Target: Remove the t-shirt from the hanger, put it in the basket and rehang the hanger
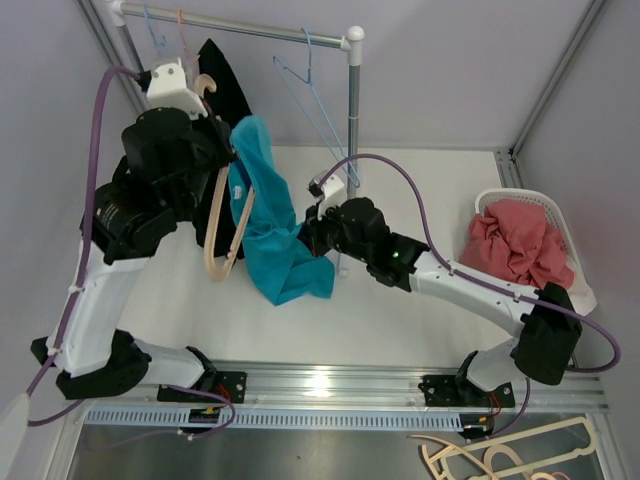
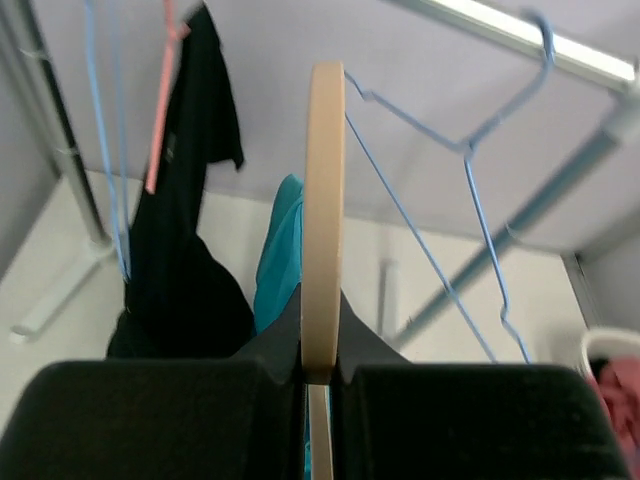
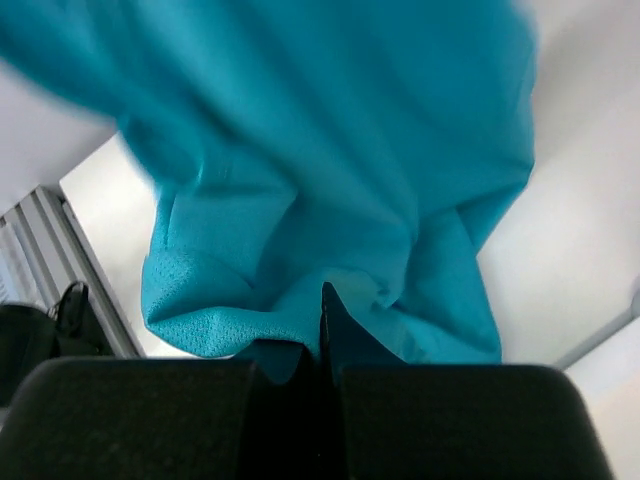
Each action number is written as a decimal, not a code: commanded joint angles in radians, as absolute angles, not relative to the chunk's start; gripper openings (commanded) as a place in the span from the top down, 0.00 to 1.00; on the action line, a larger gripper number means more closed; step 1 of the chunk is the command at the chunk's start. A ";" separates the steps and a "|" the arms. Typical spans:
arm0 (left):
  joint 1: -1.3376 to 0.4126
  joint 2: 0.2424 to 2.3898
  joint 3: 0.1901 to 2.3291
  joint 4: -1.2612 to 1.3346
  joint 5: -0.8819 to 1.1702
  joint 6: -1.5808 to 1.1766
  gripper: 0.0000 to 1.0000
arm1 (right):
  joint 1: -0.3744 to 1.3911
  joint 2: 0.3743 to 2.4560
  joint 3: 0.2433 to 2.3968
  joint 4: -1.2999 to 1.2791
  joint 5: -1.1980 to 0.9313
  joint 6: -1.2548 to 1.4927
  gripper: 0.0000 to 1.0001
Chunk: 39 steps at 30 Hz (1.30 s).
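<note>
A teal t-shirt [image 1: 270, 215] hangs off one arm of a beige wooden hanger [image 1: 224, 232], above the white table. My left gripper [image 1: 222, 150] is shut on the hanger near its hook; in the left wrist view the beige hanger [image 2: 323, 200] stands clamped between the black jaws, with teal cloth [image 2: 280, 250] behind. My right gripper [image 1: 312, 235] is shut on the t-shirt's lower part. In the right wrist view the teal t-shirt [image 3: 320, 180] fills the frame and is pinched between the closed jaws.
A metal clothes rail [image 1: 250, 28] with a post [image 1: 353, 110] stands at the back; a black garment [image 1: 222, 80] and blue wire hangers [image 1: 305, 85] hang on it. A white basket [image 1: 560, 215] with red clothes [image 1: 515, 245] sits right. Beige hangers [image 1: 500, 455] lie at the bottom.
</note>
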State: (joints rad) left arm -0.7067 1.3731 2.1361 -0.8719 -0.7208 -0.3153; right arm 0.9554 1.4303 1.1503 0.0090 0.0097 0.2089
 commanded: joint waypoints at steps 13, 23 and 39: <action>-0.716 0.978 1.854 -1.140 -0.324 -0.351 0.99 | 0.868 1.605 1.286 -0.034 0.120 0.247 1.00; -0.716 0.868 1.831 -1.221 -0.331 -0.334 0.99 | 0.886 1.457 1.034 0.012 0.005 0.262 1.00; -0.716 0.778 1.795 -1.200 -0.396 -0.351 0.99 | 0.957 1.870 1.351 -0.055 -0.002 0.271 0.97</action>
State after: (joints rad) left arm -0.7113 0.7895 1.7790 -1.2293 -0.3729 -0.3576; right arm 0.9672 1.8153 1.2335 -0.0532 -0.0257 0.2623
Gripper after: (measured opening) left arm 0.058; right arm 0.022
